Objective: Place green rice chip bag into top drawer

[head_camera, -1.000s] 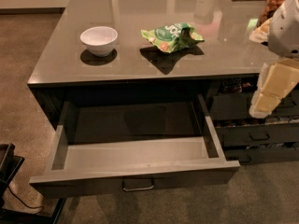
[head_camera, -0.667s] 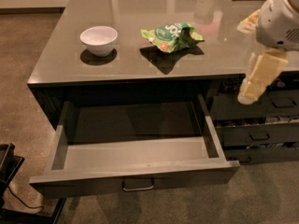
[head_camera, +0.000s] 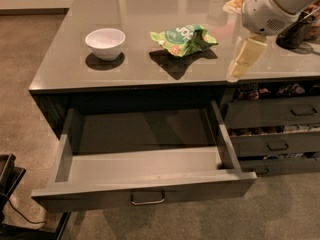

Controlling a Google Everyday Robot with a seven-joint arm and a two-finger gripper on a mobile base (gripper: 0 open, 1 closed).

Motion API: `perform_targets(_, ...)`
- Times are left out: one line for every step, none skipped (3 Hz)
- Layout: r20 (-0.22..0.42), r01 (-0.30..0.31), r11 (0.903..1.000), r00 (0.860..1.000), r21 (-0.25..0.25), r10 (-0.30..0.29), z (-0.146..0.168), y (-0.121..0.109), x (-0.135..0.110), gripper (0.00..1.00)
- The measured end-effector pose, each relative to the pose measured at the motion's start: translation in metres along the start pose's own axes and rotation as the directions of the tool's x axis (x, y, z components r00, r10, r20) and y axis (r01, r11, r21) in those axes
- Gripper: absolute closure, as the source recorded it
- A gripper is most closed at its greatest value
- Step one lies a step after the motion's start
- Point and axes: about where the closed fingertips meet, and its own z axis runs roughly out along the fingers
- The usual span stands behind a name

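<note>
The green rice chip bag [head_camera: 182,38] lies crumpled on the grey countertop [head_camera: 150,9], right of centre. The top drawer [head_camera: 145,193] is pulled wide open below the counter, its floor [head_camera: 145,131] bare and its metal handle [head_camera: 147,200] facing me. My gripper [head_camera: 242,59] hangs from the white arm [head_camera: 267,6] at the upper right. It points down and left over the counter's front right part, to the right of the bag and apart from it. It holds nothing that I can see.
A white bowl [head_camera: 105,43] stands on the counter left of the bag. Narrower dark drawers [head_camera: 277,114] with snacks sit to the right of the open drawer. A dark container [head_camera: 295,31] stands at the counter's far right. A black base part [head_camera: 7,184] shows at the lower left.
The arm and gripper have moved level, left and away from me, from beside the right-hand drawers to over the counter's front right, nearer the bag. The bag, bowl and drawer have not moved.
</note>
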Motion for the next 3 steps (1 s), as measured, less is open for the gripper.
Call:
perform_targets(0.000, 0.000, 1.0000, 1.000, 0.000, 0.000, 0.000, 0.000, 0.000, 0.00)
perform_targets(0.016, 0.016, 0.9994, 1.000, 0.031, -0.017, 0.008, -0.011, 0.002, 0.00)
perform_targets(0.061, 0.032, 0.9984, 0.998, 0.046, -0.035, 0.029, -0.030, 0.002, 0.00)
